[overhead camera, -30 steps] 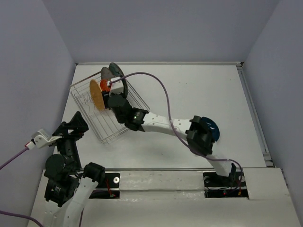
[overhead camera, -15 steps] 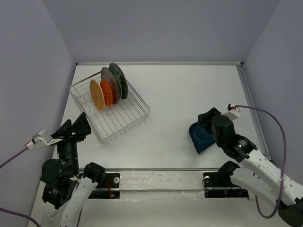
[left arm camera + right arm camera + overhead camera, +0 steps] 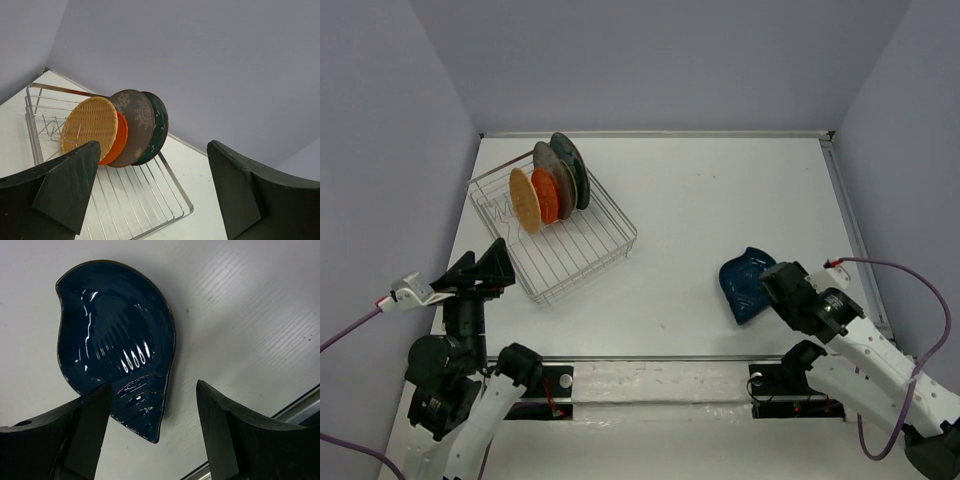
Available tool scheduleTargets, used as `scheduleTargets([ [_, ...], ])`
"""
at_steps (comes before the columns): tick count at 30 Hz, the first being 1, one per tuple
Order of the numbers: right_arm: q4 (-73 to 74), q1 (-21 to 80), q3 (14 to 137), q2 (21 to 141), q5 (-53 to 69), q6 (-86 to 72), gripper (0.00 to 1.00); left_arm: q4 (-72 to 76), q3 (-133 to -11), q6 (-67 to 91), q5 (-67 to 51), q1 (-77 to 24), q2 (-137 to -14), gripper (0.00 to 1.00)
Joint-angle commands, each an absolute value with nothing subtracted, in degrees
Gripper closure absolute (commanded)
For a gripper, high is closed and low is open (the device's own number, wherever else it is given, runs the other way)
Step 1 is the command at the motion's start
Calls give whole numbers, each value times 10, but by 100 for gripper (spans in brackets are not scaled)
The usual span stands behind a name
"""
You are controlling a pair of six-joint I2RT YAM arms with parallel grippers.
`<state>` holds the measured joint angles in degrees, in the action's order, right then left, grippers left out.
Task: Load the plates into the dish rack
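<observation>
While the blue plate (image 3: pixel 745 283) lies near the right edge, the right gripper (image 3: pixel 152 390) gapes empty over it; the left gripper (image 3: pixel 152 145) gapes too.

A tan woven plate (image 3: pixel 89 126), orange plate (image 3: pixel 119 141), white-printed grey plate (image 3: pixel 135 125) and teal plate (image 3: pixel 160 126) show against the silver dish rack (image 3: pixel 570 262); the leaf-shaped plate (image 3: pixel 114 342) is dark blue.

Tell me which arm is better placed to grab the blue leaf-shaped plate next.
Right. The right gripper hovers over the dark blue plate, jaws open either side of its tip. The left gripper sits by the dish rack, across the table from that plate.
</observation>
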<state>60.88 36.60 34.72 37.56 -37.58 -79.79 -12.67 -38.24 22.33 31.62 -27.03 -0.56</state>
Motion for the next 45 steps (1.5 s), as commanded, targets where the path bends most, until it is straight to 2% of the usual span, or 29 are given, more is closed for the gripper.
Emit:
scheduleTargets([
  [1, 656, 337, 348, 371, -402, -861, 27, -100, -382, 213, 325, -277, 54, 1],
  [4, 644, 316, 351, 382, -386, -845, 28, -98, -382, 212, 330, -282, 60, 1],
  [10, 556, 261, 352, 501, -338, -797, 30, -102, -385, 213, 343, -285, 76, 1],
  [18, 312, 104, 216, 504, -207, -718, 36, -107, -388, 210, 355, -304, 79, 1],
  [19, 302, 95, 212, 504, -200, -715, 40, -106, -388, 210, 356, -305, 79, 1],
  [28, 165, 70, 193, 583, -153, -673, 47, -111, -388, 209, 359, -307, 73, 1],
  [31, 121, 70, 185, 600, -133, -669, 52, -110, -388, 209, 359, -306, 69, 1],
  [32, 111, 70, 178, 603, -129, -670, 58, -110, -388, 209, 359, -306, 68, 1],
  [36, 93, 70, 175, 605, -126, -660, 70, -111, -388, 210, 357, -306, 58, 1],
  [40, 87, 70, 174, 593, -132, -645, 93, -112, -388, 211, 353, -305, 46, 1],
  [45, 98, 70, 190, 548, -139, -593, 93, -112, -388, 212, 343, -304, 26, 1],
])
